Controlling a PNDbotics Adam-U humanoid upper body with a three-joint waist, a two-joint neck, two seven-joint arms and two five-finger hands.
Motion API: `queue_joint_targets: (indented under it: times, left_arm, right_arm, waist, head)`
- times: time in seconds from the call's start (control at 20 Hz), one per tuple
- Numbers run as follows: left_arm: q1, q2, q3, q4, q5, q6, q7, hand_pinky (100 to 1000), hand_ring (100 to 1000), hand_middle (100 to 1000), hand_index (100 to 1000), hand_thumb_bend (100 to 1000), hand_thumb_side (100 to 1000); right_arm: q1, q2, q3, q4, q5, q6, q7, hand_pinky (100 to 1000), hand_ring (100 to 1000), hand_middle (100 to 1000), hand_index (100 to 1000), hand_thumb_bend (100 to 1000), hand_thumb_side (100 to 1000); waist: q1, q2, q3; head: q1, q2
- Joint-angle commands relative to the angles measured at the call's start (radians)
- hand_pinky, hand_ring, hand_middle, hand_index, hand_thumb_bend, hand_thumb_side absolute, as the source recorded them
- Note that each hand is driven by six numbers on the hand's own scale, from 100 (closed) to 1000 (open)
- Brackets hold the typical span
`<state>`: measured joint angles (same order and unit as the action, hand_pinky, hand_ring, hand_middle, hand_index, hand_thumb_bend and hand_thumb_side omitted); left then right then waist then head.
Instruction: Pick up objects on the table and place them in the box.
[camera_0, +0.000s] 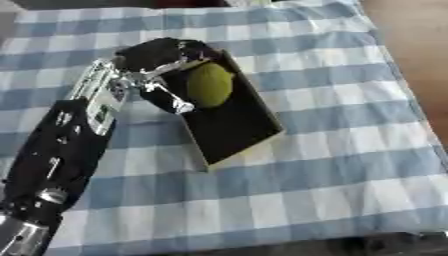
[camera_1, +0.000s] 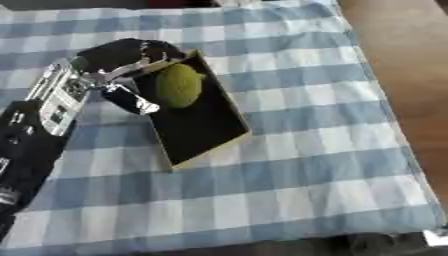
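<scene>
Now, at the box: we bring the left robot hand (camera_0: 162, 65) in from the left, over the far end of the box (camera_0: 232, 125).
Setting: a tabletop under a blue-and-white checked cloth (camera_0: 332, 165); the shallow, dark-lined box lies askew on it.
Object: a yellow-green, lemon-shaped fruit (camera_0: 210, 84) sits at the far end of the box, within its walls.
Left robot hand: fingers open over the fruit's far side, thumb low on its near left; we read this as letting go of the fruit, though contact on the hidden side cannot be seen.
Right robot hand: not in either view.
Step in hand: placing, we judge, with the fruit at or just above the box floor.
Next move: calls for lifting clear without catching the box wall.
Remaining: we see nothing else on the cloth to pick.
</scene>
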<state>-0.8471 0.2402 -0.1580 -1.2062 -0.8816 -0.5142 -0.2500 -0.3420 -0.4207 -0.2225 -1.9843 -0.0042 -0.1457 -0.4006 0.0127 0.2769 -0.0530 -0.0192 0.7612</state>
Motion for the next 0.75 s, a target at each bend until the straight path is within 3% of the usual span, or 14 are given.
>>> queue_joint_targets:
  times: [0.05,0.15,0.25,0.5,0.75]
  left_arm:
    - [0.006,0.048,0.030,-0.093,0.112,0.041,0.069,778,750,815,945,283,210]
    - [0.035,0.096,0.073,-0.177,0.228,0.082,0.124,746,718,792,907,212,171]
    - [0.072,0.160,0.125,-0.271,0.355,0.139,0.180,736,707,783,890,197,197]
    - [0.189,0.303,0.273,-0.481,0.598,0.259,0.322,732,706,777,863,218,255]
    - [0.327,0.386,0.407,-0.624,0.792,0.294,0.529,739,718,775,861,259,310]
  right_arm:
    - [-0.005,-0.015,-0.012,-0.016,-0.001,0.002,-0.004,799,670,619,681,116,586]
    - [-0.005,-0.020,-0.016,-0.016,0.002,0.000,-0.008,799,670,619,682,118,583]
    - [-0.005,-0.026,-0.019,-0.016,0.004,-0.003,-0.013,799,670,619,682,119,581]
    - [-0.011,-0.034,-0.024,-0.016,0.008,-0.011,-0.021,798,669,620,683,122,577]
    - [-0.017,-0.041,-0.026,-0.016,0.010,-0.021,-0.026,797,669,620,684,123,574]
  waist:
    - [0.000,-0.023,0.002]
    - [0.000,-0.024,0.009]
    - [0.001,-0.025,0.015]
    - [0.000,-0.021,0.026]
    - [-0.008,-0.014,0.033]
  head:
    - [-0.007,0.004]
    - [-0.019,0.005]
    - [-0.031,0.007]
    - [-0.047,-0.001]
    - [-0.045,-0.010]
